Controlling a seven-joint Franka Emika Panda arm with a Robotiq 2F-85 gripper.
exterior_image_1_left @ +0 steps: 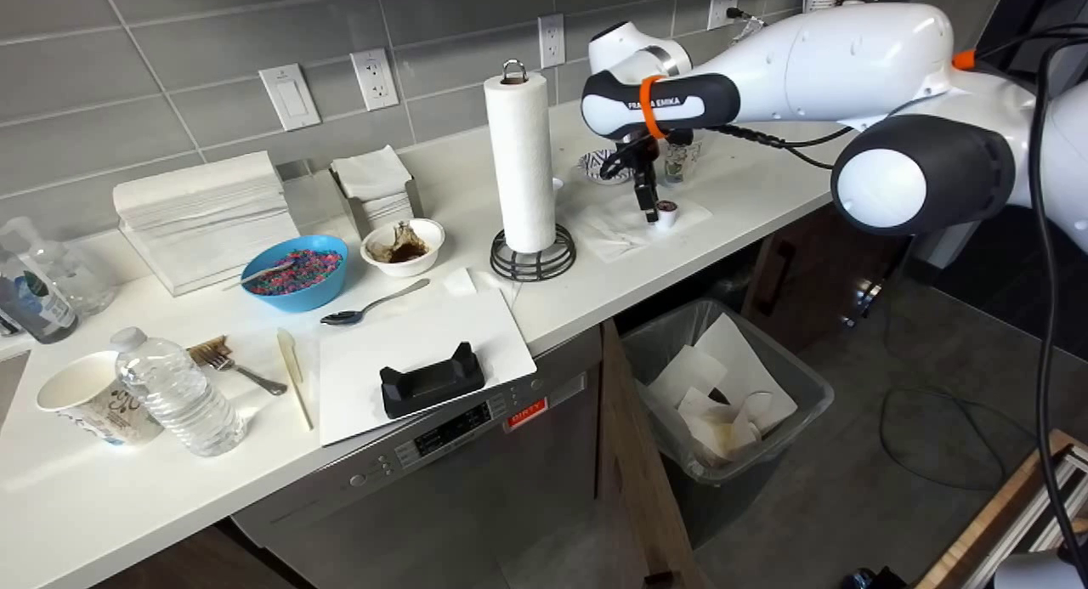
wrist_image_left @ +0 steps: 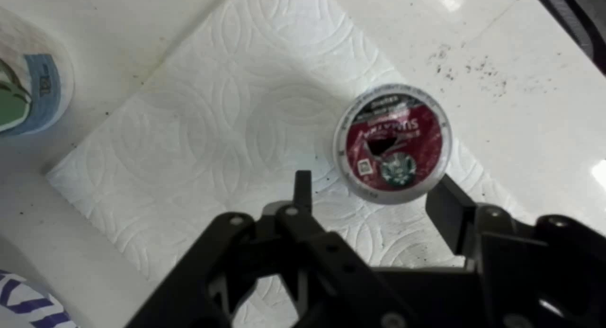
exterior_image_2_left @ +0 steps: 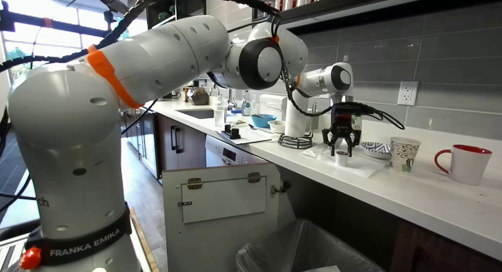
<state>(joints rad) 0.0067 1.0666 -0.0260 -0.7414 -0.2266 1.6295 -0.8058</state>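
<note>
Gripper (exterior_image_2_left: 341, 151) stands spread just beside a pod (wrist_image_left: 393, 143) lettered "SUMATRA", its arm (exterior_image_2_left: 168, 56) reading "FRANKA EMIKA".

There are three bowls (exterior_image_1_left: 310, 295), one coffee pod (wrist_image_left: 393, 143) and one paper towel roll (exterior_image_1_left: 521, 164).
</note>
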